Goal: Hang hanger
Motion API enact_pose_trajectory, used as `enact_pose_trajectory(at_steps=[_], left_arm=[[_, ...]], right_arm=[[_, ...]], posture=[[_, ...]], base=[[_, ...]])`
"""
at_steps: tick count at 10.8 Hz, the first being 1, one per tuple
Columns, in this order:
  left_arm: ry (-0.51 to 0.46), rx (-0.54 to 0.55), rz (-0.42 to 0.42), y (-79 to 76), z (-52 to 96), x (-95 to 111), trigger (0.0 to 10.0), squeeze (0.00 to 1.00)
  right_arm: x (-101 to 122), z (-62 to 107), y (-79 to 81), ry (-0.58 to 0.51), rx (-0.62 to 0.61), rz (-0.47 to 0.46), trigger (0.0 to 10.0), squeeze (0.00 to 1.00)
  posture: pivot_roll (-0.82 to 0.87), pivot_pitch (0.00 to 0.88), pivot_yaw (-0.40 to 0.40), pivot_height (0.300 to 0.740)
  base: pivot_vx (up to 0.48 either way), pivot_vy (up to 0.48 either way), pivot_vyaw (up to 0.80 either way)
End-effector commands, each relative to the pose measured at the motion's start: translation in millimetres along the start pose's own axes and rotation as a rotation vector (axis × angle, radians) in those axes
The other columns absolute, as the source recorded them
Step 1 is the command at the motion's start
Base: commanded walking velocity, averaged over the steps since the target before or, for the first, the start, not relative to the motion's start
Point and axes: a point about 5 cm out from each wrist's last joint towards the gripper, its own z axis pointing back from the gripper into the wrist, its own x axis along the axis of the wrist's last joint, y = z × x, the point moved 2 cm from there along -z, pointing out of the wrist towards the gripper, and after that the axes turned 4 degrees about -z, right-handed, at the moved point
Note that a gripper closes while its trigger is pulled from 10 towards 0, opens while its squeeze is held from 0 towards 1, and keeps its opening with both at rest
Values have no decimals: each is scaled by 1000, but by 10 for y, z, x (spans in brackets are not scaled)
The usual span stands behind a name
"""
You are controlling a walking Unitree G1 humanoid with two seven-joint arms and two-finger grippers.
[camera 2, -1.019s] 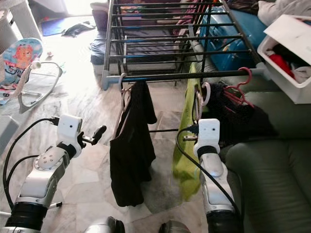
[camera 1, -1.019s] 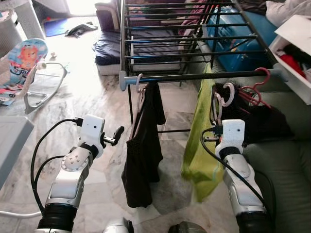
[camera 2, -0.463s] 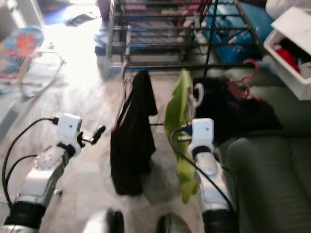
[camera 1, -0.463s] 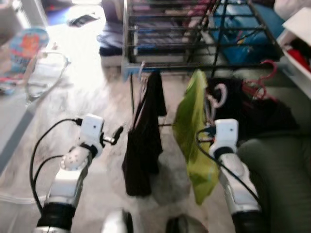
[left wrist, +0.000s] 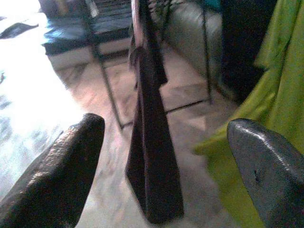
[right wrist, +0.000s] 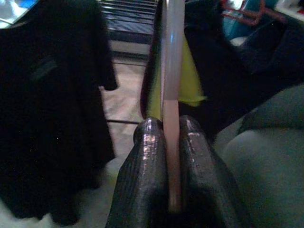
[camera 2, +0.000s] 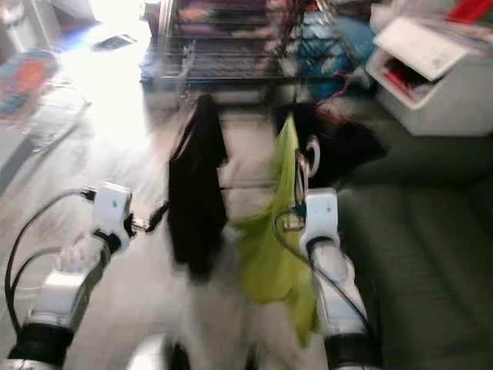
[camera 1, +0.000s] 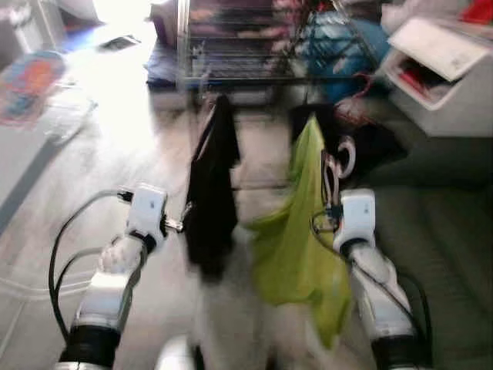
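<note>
The head camera has moved: the metal drying rack point(camera 1: 231, 46) now sits higher and farther off, blurred. The right gripper point(right wrist: 172, 137) jaws stay clenched on the thin, smooth pink hanger point(right wrist: 170, 71), which carries the soft lime-green garment point(camera 1: 296, 247), now off the rail. The left gripper point(left wrist: 161, 161) jaws are released beside the limp black garment point(left wrist: 152, 142).

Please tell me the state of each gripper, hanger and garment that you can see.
Right gripper: shut on pink hanger.
Left gripper: open, empty.
Green garment: on the held pink hanger, off the rack.
Black garment: hanging from drying rack.
</note>
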Motion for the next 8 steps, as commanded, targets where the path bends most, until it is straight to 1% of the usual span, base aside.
enact_pose_trajectory(at_steps=[1,2,5,6,7,8], left_arm=[[4,0,-5,-12,-3,-6,10000,0],[-1,-3,-18,-11,-5,5,10000,0],[-18,-3,-15,9,-33,56,10000,0],[-27,-9,-28,6,-36,71,10000,0],[-38,-13,-37,-3,-42,94,10000,0],[-45,-14,-43,-11,-44,110,10000,0]], right_arm=[[-11,18,-26,1,-6,-9,10000,0],[-16,22,-19,2,-5,-9,10000,0],[-43,33,4,13,-7,-21,10000,0],[-38,22,-17,14,-21,-12,10000,0],[-41,16,-21,18,-19,-33,10000,0],[-39,17,-22,16,-19,-34,10000,0]], posture=[[-76,0,-13,740],[-78,0,-12,740],[-76,0,-15,740],[-76,0,-15,740],[-73,0,-15,740],[-73,0,-15,740]], base=[[-364,0,0],[0,0,0],[0,0,0],[0,0,0],[0,0,0],[0,0,0]])
